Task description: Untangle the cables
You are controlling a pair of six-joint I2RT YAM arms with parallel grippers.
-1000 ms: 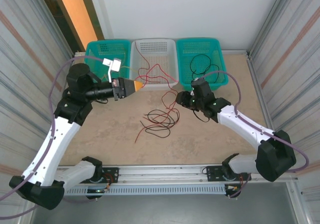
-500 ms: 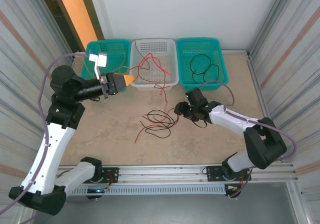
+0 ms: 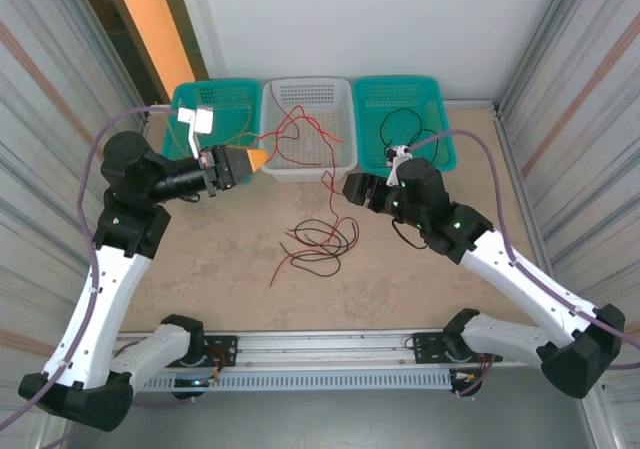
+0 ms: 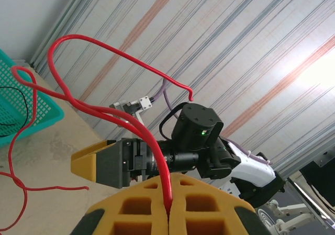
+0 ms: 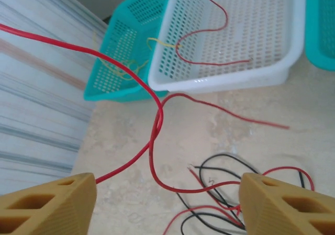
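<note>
Along the far edge of the table [image 3: 220,269] stand three baskets side by side: a teal basket on the left [image 3: 186,99] with a yellow wire [image 5: 127,67] in it, a white basket [image 3: 345,134] in the middle, and a teal basket on the right [image 3: 440,119] with a black cable [image 3: 408,131] coiled inside. Corrugated walls close me in on the left and right. Nothing stands between my hands and the baskets except the wires themselves.

Since a second ago, my left arm has pulled back to the left and towards the far side, and over the last half second it has held there. My right arm has lifted off the table and moved towards the white basket, and its jaws have spread.

My left gripper [image 4: 167,214] is clamped tight on the red cable [image 4: 166,193], held in the air just near and left of the white basket. My right gripper [image 5: 167,203] stands wide with nothing pinched. It hovers near the right corner of the white basket, above the pile.

The red cable rises from my left fingers in a tall loop, runs over the white basket, and one strand drops over its near wall down to the table. The rest of the cables [image 3: 320,241], thin red and black strands, lie in a loose, overlapping tangle in the middle of the table, near of the white basket.
</note>
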